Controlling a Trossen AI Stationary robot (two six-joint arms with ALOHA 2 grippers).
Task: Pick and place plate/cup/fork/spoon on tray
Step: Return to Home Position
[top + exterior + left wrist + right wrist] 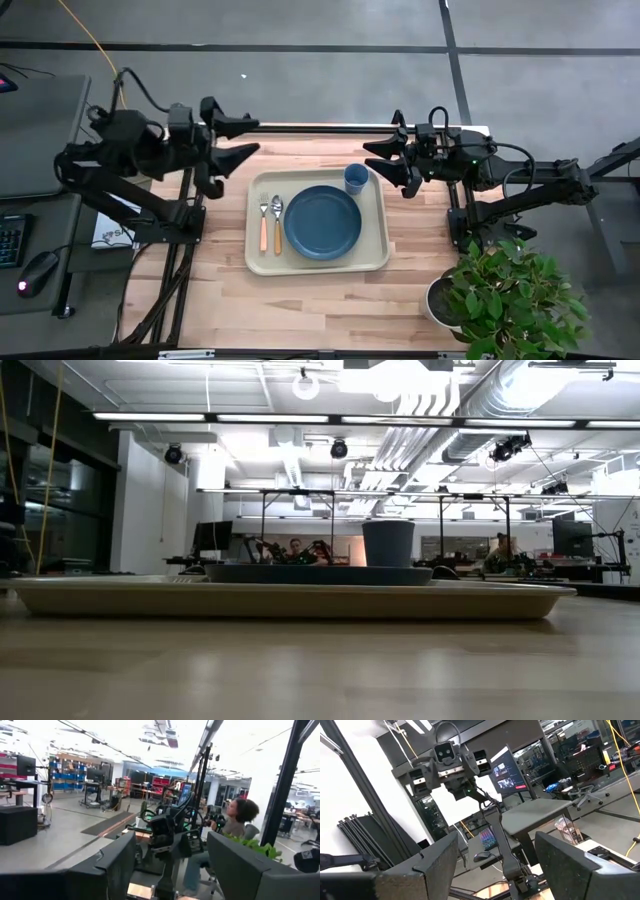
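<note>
On the table, centre: tray, cream-beige, long side running left-right; all four dishes sit inside it.
plate: blue plate fills the middle-right of the tray, flat on its floor.
cup: blue cup upright in the tray's far right corner, just beside the plate rim; can't tell if they touch.
cup/plate, low view: cup stands above the plate, both behind the tray's near rim.
fork: fork at the tray's left end, orange handle toward the near edge, tines toward the far edge.
spoon: spoon just right of the fork and parallel to it, bowl at the far end, between fork and plate.
left gripper: left gripper raised off the far left corner of the tray, fingers spread wide, nothing between them. Points toward the right arm.
left gripper, own wrist view: left gripper shows two dark fingers apart, room beyond.
right gripper: right gripper raised just right of the cup, fingers spread, holding nothing. Points toward the left arm.
right gripper, own wrist view: right gripper has its fingers apart, left arm visible past them.
plant: potted plant at the table's near right corner, well apart from the tray.
people: person seated beyond the table in the left wrist view.
</note>
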